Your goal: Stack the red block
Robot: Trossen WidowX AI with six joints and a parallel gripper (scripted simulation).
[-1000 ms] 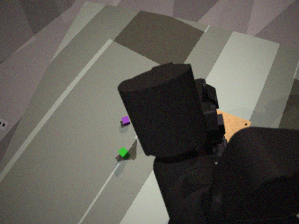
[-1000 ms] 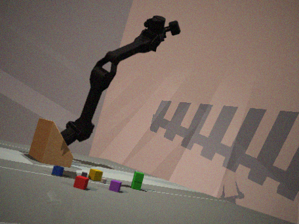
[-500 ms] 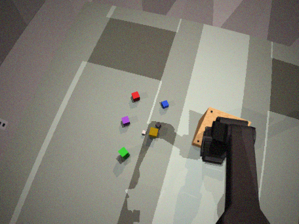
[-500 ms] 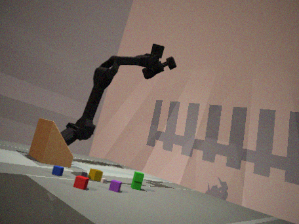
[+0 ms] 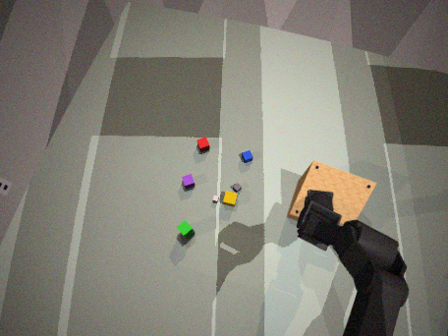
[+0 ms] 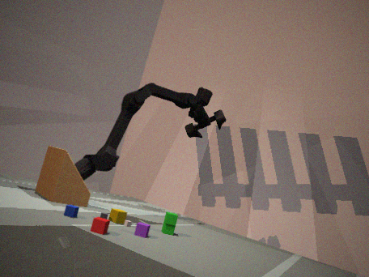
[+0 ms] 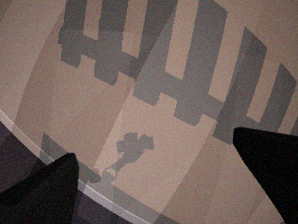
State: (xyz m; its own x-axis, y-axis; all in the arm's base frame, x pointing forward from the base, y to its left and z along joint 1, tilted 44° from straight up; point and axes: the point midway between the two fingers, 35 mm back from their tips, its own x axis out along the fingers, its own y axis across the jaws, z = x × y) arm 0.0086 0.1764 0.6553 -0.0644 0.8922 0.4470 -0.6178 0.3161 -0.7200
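the small red cube [image 5: 202,143] is seen lying on the grey floor at the far side of the cluster, with nothing on it or against it. a small blue cube [image 5: 247,156] lies to one side of it, a small purple cube [image 5: 188,180] nearer the middle, and a yellow cube [image 5: 229,197] beyond that with a tiny grey cube [image 5: 237,187] and a tiny pale pink cube [image 5: 215,198] close by. the green two-block tower [image 6: 170,223] stands upright at the other end of the group, well apart from the red cube.

the black parallel-jaw gripper [image 6: 205,123] is held high above the floor, with its jaws spread wide and nothing between them (in the wrist view only the wall and two dark fingers are seen). the arm is mounted on a tan wooden base plate [image 5: 361,189].

the step in hand is judged to be the reach for the red cube. it is best done if the gripper is first turned downward, then brought directly above the cube and lowered straight, so that the purple and blue neighbours are not brushed. the jaws should be squared to two opposite faces before closing, and the cube taken near its upper half, so that room is left below for a clean release on the tower.
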